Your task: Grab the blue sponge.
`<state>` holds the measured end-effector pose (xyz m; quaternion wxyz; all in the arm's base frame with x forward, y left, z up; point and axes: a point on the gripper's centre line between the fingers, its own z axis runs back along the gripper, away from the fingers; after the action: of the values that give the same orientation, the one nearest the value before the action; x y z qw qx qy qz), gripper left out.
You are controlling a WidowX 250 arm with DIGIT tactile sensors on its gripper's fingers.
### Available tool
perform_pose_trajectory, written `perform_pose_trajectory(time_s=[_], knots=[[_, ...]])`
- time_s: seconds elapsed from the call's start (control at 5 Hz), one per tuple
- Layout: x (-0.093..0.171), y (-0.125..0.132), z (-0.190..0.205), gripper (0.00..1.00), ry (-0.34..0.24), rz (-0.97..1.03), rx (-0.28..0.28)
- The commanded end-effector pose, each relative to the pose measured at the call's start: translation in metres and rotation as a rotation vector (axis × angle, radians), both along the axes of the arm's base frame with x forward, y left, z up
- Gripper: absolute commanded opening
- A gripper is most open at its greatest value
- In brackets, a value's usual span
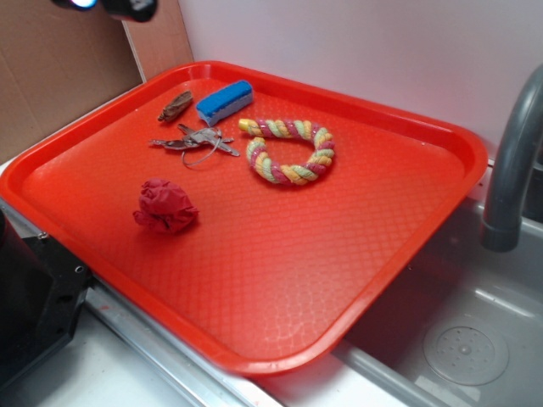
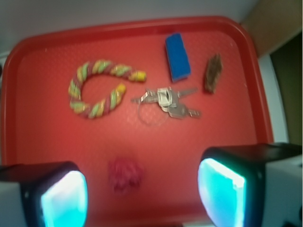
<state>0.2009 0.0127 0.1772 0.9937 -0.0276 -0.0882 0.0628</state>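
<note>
Grey sink (image 1: 475, 339) and curved tap (image 1: 513, 161) lie at the right of the exterior view, cardboard (image 1: 59, 68) at the far left, with a red tray (image 1: 280, 280) resting over the sink's edge. Nearest in the wrist view, the hand (image 2: 142, 194) hangs above the tray's near rim with its two glowing fingers (image 2: 64, 198) set wide apart and nothing between them. Just beyond, a crumpled red rag (image 1: 165, 206) lies alone. Farther on sit a bunch of keys (image 1: 193, 141) and, beside it, a striped rope ring (image 1: 288, 151). Farthest, near the back rim, the blue sponge (image 1: 225, 102) lies flat with its pale layer along one long side, just behind the keys. A small brown scrap (image 1: 176, 106) lies just beside the sponge, apart from it.
</note>
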Motion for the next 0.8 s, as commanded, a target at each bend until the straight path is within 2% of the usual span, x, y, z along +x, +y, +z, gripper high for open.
perform_pose_trajectory(time_s=[0.0, 0.2, 0.4, 0.6], knots=[[0.056, 0.012, -0.025, 1.00, -0.129, 0.039, 0.083], [0.081, 0.026, -0.045, 1.00, -0.151, 0.066, 0.121], [0.091, 0.036, -0.057, 1.00, -0.151, 0.101, 0.138], [0.105, 0.051, -0.081, 1.00, -0.127, 0.148, 0.182]])
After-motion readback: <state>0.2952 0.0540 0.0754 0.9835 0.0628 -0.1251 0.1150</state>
